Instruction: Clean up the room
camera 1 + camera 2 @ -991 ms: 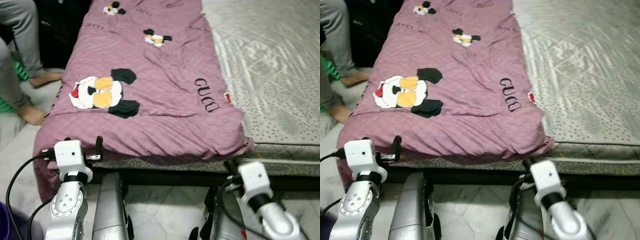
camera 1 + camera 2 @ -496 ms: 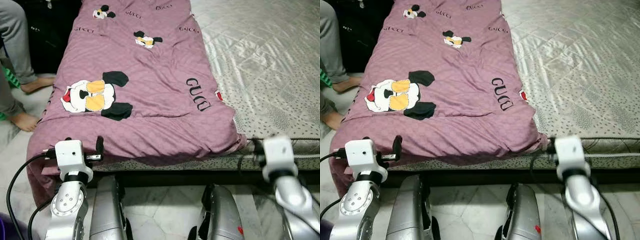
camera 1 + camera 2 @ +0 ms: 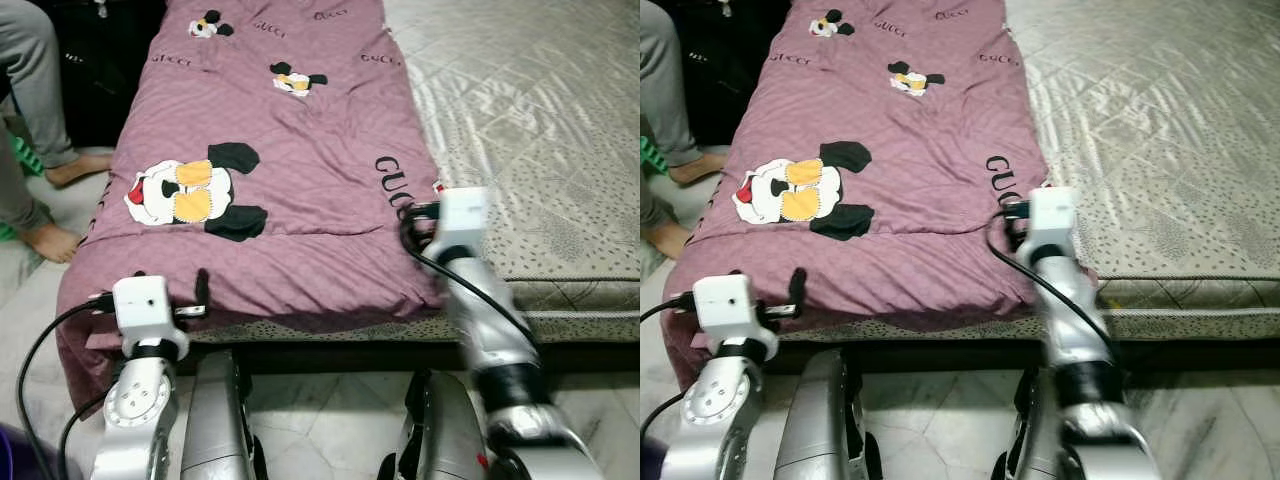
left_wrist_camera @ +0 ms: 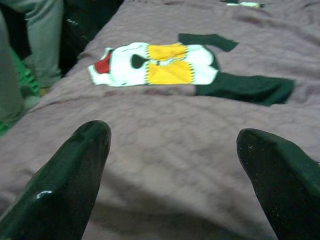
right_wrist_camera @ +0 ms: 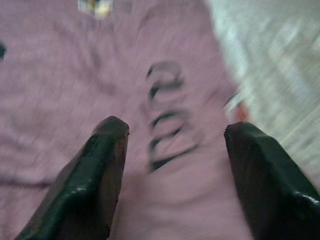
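1. The bed (image 3: 540, 130) runs from near to far, its grey quilted mattress bare on the right. A person's legs (image 3: 40, 110) stand on the floor at the far left.
2. The purple quilt (image 3: 290, 170) covers the left half of the bed. Its long axis runs near to far, and its near end droops over the bed's foot just ahead of us.
3. Our right claw (image 5: 170, 175) is raised over the quilt's right edge, above the black lettering (image 3: 392, 187). Its fingers are spread wide and grasp nothing, and the quilt lies straight ahead between them.
4. Our left claw (image 4: 175, 175) sits low at the near left corner, also spread and empty, the cartoon patch (image 3: 195, 190) just beyond it.
5. We judge the right claw nearer to a grip, since the quilt's edge lies directly under it.
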Controlling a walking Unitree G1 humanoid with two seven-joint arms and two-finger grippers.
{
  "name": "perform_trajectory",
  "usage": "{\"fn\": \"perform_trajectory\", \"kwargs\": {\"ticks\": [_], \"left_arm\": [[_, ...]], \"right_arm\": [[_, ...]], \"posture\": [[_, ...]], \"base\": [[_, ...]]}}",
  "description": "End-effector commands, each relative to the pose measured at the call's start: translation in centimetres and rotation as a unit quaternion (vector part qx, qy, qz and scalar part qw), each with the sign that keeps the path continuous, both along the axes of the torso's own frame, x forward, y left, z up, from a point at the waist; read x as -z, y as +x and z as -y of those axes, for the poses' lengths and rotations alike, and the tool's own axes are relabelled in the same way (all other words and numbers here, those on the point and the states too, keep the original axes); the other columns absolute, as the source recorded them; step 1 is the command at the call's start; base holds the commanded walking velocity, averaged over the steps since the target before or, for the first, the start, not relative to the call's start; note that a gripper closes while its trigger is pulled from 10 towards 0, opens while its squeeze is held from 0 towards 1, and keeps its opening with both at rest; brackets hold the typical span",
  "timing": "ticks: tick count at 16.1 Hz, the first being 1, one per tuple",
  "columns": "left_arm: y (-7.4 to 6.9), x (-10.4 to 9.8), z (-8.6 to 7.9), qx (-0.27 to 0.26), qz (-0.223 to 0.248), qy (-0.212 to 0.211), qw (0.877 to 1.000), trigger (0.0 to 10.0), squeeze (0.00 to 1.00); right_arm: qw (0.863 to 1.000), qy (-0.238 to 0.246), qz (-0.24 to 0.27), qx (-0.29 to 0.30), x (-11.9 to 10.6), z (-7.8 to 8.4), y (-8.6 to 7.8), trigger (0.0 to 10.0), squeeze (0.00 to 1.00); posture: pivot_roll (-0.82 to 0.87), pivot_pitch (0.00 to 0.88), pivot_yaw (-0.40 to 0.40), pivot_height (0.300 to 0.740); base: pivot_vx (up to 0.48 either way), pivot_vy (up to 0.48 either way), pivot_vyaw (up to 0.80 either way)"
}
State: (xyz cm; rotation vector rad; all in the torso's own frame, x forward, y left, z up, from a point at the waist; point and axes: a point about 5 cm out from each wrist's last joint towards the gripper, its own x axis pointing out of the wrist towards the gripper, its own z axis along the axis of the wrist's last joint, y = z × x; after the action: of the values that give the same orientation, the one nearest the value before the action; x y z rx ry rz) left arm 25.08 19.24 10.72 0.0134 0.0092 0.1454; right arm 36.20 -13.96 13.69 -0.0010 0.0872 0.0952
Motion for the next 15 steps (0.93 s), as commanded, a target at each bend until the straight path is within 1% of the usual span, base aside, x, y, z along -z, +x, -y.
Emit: {"fn": "perform_trajectory", "kwargs": {"ticks": [1,2,3,4,7,8,9,11,12,13,14,15], "left_arm": [[-0.3,-0.1,-0.3,-0.002,-0.002,0.002,1.000,10.0,0.00],[-0.5,0.0,-0.3,-0.003,-0.004,0.002,1.000,10.0,0.00],[-0.5,0.1,-0.3,-0.004,-0.007,0.002,1.000,10.0,0.00],[-0.6,0.2,-0.3,-0.004,-0.009,0.001,1.000,10.0,0.00],[-0.5,0.4,-0.1,-0.003,-0.016,0.000,1.000,10.0,0.00],[-0.5,0.5,-0.1,-0.003,-0.018,0.001,1.000,10.0,0.00],[-0.5,0.5,-0.1,-0.004,-0.019,0.001,1.000,10.0,0.00],[-0.4,0.6,-0.1,-0.005,-0.020,0.001,1.000,10.0,0.00],[-0.4,0.6,-0.1,-0.005,-0.021,0.001,1.000,10.0,0.00],[-0.5,0.7,-0.1,-0.006,-0.022,0.001,1.000,10.0,0.00],[-0.5,0.7,-0.1,-0.005,-0.023,0.000,1.000,10.0,0.00],[-0.5,0.8,0.0,-0.004,-0.021,-0.001,1.000,10.0,0.00]], "right_arm": [[0.999,-0.014,-0.042,0.009,1.5,0.2,-0.1,10.0,1.00],[0.996,-0.017,-0.080,0.020,2.9,0.6,-0.3,10.0,1.00],[0.993,-0.006,-0.113,0.035,4.0,1.2,-0.6,10.0,1.00],[0.986,0.007,-0.152,0.061,5.5,2.3,-1.3,10.0,1.00],[0.974,-0.016,-0.207,0.096,7.9,4.9,-3.1,10.0,1.00],[0.967,-0.023,-0.228,0.108,8.7,6.0,-4.1,10.0,1.00],[0.960,-0.041,-0.250,0.120,9.6,7.2,-5.4,10.0,1.00],[0.952,-0.060,-0.266,0.136,10.3,8.6,-6.9,10.0,1.00],[0.948,-0.069,-0.272,0.151,10.4,9.6,-8.3,10.0,1.00],[0.946,-0.080,-0.267,0.164,10.3,10.2,-9.1,10.0,1.00],[0.946,-0.087,-0.260,0.171,10.1,10.6,-9.7,10.0,1.00],[0.955,-0.076,-0.223,0.179,9.2,10.5,-10.3,10.0,1.00]], "posture": [[0.12,0.144,-0.004,0.507],[0.12,0.146,-0.006,0.507],[0.12,0.146,-0.006,0.507],[0.12,0.146,-0.006,0.507],[0.11,0.147,-0.007,0.507],[0.11,0.146,-0.006,0.507],[0.10,0.145,-0.007,0.507],[0.10,0.144,-0.008,0.507],[0.09,0.143,-0.010,0.507],[0.09,0.143,-0.009,0.507],[0.08,0.142,-0.007,0.507],[0.07,0.140,-0.006,0.507]], "base": [[0.000,0.000,0.00],[0.000,0.000,0.00],[0.000,0.000,0.00],[0.000,0.000,0.00],[0.000,0.000,0.00],[0.000,0.000,0.00],[0.000,0.000,0.00],[0.000,0.000,0.00],[0.000,0.000,0.00],[0.000,0.000,0.00],[0.000,0.000,0.00],[0.000,0.000,0.00]]}}
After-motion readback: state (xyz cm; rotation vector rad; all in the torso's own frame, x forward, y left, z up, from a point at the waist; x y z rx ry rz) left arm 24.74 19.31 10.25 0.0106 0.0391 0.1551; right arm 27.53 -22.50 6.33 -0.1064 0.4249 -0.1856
